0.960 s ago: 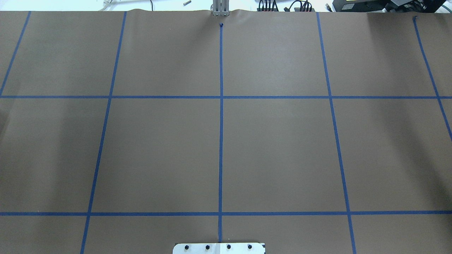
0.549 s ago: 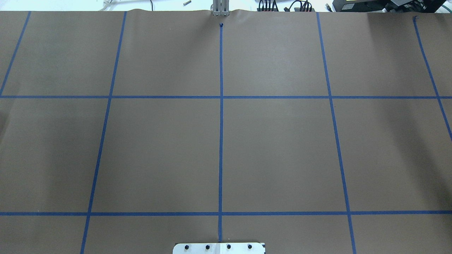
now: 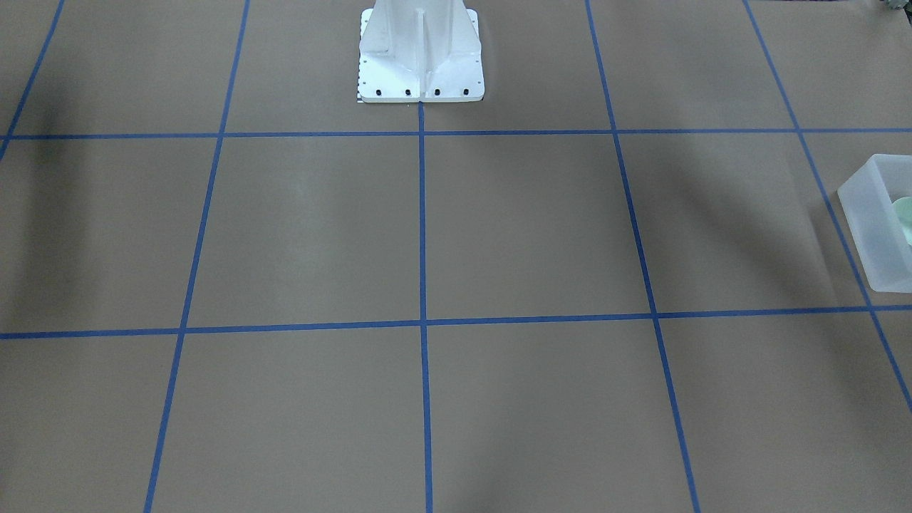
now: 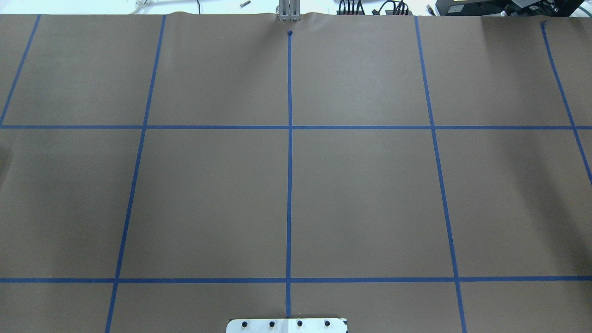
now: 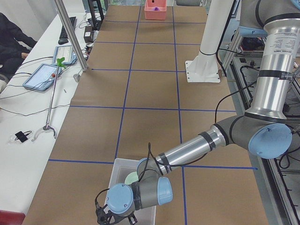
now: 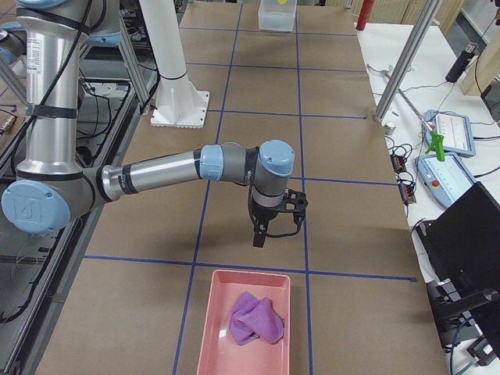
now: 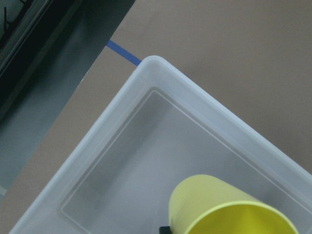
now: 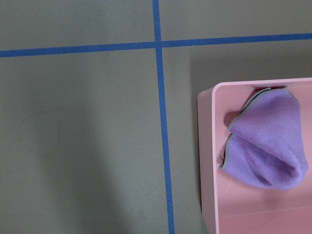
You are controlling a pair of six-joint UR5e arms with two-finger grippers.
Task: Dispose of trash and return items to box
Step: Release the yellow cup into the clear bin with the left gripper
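The frosted white box (image 3: 866, 221) stands at the table's end on my left, with the mint-green bowl (image 3: 906, 219) inside it. In the exterior left view my left gripper (image 5: 115, 219) hangs over the box (image 5: 123, 168), next to the bowl (image 5: 131, 177). The left wrist view looks down into the box (image 7: 151, 61) onto a yellow cup (image 7: 219, 209) close under the camera. I cannot tell if it is held. My right gripper (image 6: 273, 232) hangs over bare table beside a pink tray (image 6: 205, 328). I cannot tell if my left gripper is open or shut; my right gripper is open.
The pink tray (image 8: 207, 161) holds a crumpled purple cloth (image 8: 265, 146) at the table's end on my right. The white robot pedestal (image 3: 420, 50) stands at the middle of the near edge. Blue tape lines divide the brown table (image 4: 360, 199).
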